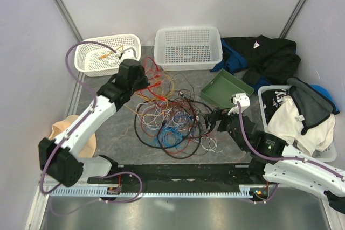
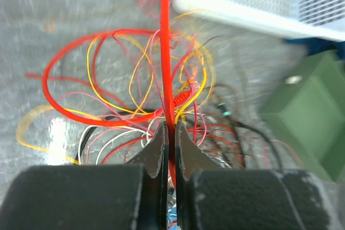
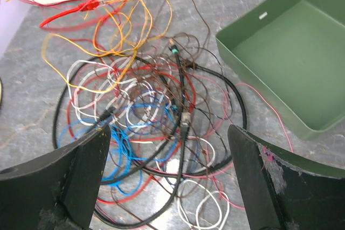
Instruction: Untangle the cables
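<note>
The cables (image 1: 172,117) lie in a loose tangle of red, orange, yellow, blue, white and black wires on the grey table. My left gripper (image 1: 143,82) is over the tangle's far left part. In the left wrist view it (image 2: 171,129) is shut on a thick red cable (image 2: 165,36), which runs taut straight up from the jaws. My right gripper (image 1: 213,119) hovers at the tangle's right side. Its wrist view shows it (image 3: 170,133) wide open above the cables (image 3: 145,106), with a black cable (image 3: 183,133) and blue loops (image 3: 121,144) below and nothing between the fingers.
Two white baskets (image 1: 108,55) (image 1: 188,47) stand at the back. A green tray (image 1: 226,90) sits right of the tangle, also seen by the right wrist camera (image 3: 291,52). Dark clothes (image 1: 269,52) and a clothes-filled basket (image 1: 296,117) crowd the right; a beige object (image 1: 62,130) lies left.
</note>
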Robot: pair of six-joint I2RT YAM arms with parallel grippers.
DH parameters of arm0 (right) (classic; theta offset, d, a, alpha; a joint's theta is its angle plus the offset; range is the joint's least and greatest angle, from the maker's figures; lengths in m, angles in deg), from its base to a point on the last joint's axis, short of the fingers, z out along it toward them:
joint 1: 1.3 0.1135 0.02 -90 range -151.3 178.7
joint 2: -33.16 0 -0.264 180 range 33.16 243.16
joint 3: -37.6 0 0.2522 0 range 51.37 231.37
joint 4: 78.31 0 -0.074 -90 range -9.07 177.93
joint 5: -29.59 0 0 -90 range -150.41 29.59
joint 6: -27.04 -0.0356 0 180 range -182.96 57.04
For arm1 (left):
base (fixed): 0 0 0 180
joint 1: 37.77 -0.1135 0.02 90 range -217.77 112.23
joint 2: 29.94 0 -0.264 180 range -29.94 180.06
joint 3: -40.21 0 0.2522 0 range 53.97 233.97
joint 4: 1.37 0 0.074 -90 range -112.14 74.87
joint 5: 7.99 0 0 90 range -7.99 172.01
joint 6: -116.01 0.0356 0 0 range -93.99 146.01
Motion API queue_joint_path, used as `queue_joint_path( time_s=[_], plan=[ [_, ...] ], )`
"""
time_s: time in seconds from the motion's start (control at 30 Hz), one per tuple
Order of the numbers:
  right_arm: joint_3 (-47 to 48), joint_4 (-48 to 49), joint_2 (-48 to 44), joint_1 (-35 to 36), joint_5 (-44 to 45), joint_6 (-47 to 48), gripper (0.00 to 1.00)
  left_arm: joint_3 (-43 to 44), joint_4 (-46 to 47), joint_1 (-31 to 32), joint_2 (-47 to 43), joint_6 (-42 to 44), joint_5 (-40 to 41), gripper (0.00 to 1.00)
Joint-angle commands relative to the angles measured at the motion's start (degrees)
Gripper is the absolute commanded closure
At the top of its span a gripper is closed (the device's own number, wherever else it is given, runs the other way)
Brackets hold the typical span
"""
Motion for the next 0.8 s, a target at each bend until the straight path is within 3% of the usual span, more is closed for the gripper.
queue_joint_path(
  time_s=[0.0, 0.17, 0.3, 0.43, 0.53, 0.63, 0.77],
  plan=[
    [3.61, 4.00, 2.19, 0.12, 0.24, 0.99, 0.02, -3.62, -0.25, 0.25, -7.02, 5.12, -3.23, 0.98],
    [6.16, 9.61, 6.06, 0.12, -2.74, 0.64, 0.02, -11.44, 2.65, 0.33, -12.92, 7.93, -8.51, 0.98],
    [10.02, 14.02, 13.25, -0.66, -6.16, -2.52, 0.02, -19.44, 11.75, 0.33, -17.14, 9.70, -13.61, 0.98],
    [14.07, 18.94, 20.29, -5.40, -14.68, -7.96, 0.02, -24.91, 16.62, 0.33, -20.40, 8.73, -16.16, 0.98],
    [13.03, 25.52, 25.13, -12.34, -26.88, -15.69, 0.02, -25.44, 17.07, 0.77, -21.02, 8.73, -17.48, 0.98],
    [9.96, 37.20, 30.22, -17.27, -37.79, -24.39, 0.02, -25.26, 17.07, 1.39, -21.19, 8.56, -17.04, 0.98],
    [9.24, 49.76, 37.52, -18.42, -43.61, -31.96, 0.02, -25.61, 16.89, 1.92, -21.28, 7.68, -16.69, 0.98]
  ],
)
